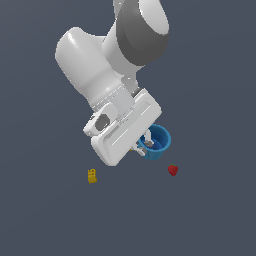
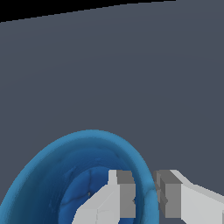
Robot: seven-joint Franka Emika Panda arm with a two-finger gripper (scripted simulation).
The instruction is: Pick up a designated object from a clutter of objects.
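Observation:
The bright-blue cup [image 1: 159, 141] with a thick rim sits just below the white hand in the exterior view, tilted so its opening shows. My gripper [image 1: 145, 147] straddles the cup's wall on the side nearest the hand, with one finger inside the cup and one outside. In the wrist view the blue cup [image 2: 83, 175] fills the lower part and its rim runs between the two grey pads [image 2: 127, 194] of the gripper [image 2: 147, 194]. The jaws are open around the rim. The orange peach-like ball is hidden from view.
A red strawberry [image 1: 173, 170] lies on the dark grey floor to the exterior view's right of the cup. A small yellow block [image 1: 92, 176] lies to the exterior view's left. The big white arm [image 1: 100, 65] covers the area behind the cup.

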